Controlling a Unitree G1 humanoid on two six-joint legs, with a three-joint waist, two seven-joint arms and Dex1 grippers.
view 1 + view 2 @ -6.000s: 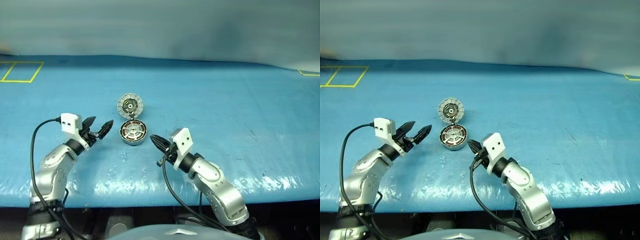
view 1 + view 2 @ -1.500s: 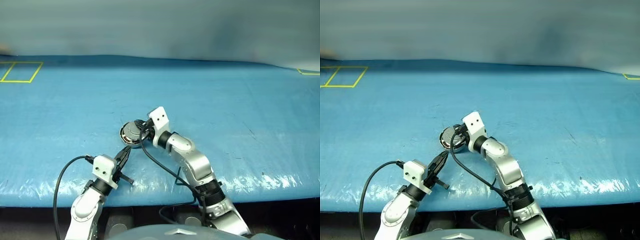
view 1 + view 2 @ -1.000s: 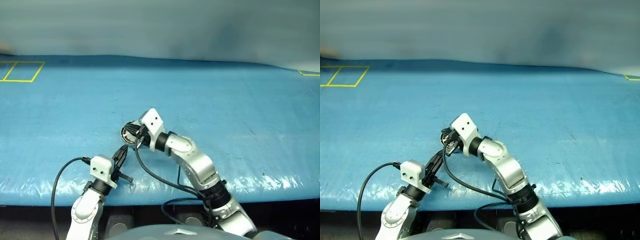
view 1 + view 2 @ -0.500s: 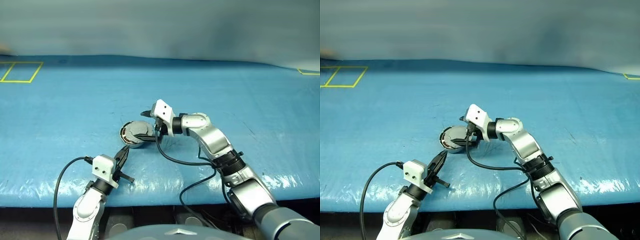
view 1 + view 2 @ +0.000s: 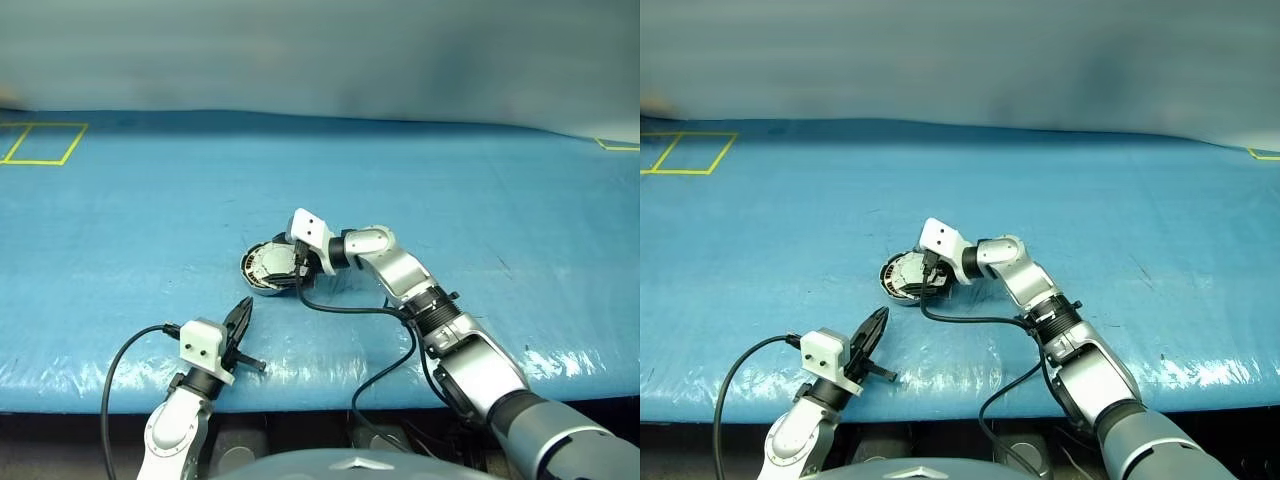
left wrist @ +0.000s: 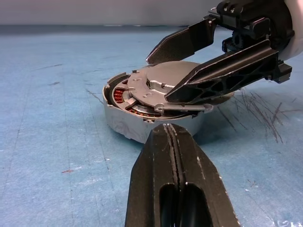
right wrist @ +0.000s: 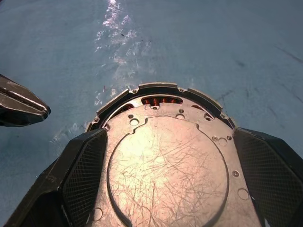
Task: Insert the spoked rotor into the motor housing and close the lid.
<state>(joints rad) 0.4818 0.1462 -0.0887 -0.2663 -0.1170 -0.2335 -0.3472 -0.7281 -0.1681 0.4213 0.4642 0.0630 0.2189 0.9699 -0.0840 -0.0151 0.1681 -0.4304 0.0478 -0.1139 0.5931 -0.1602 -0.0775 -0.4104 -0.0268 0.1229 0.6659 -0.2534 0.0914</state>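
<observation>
The motor housing (image 5: 266, 270) sits mid-table, a grey puck with copper windings (image 7: 161, 100) showing at its rim. The lid (image 6: 163, 80), plain grey with a raised centre circle, lies on top of it, slightly tilted and not quite flush. The spoked rotor is hidden under the lid. My right gripper (image 5: 290, 265) hangs open just over the lid, one finger (image 6: 222, 71) on each side of it. My left gripper (image 5: 241, 315) is shut and empty, level, a short way in front of the housing and pointing at it.
Blue sheeting covers the table (image 5: 480, 200), wrinkled and shiny near the front edge (image 5: 330, 395). A yellow taped square (image 5: 45, 143) marks the far left corner. The right arm's black cable (image 5: 345, 312) loops onto the table beside the housing.
My right gripper has opened, swung round to point left and sunk over the lid. The lid has gone from propped up to lying on the housing. The left gripper has shut and moved to the front of the housing.
</observation>
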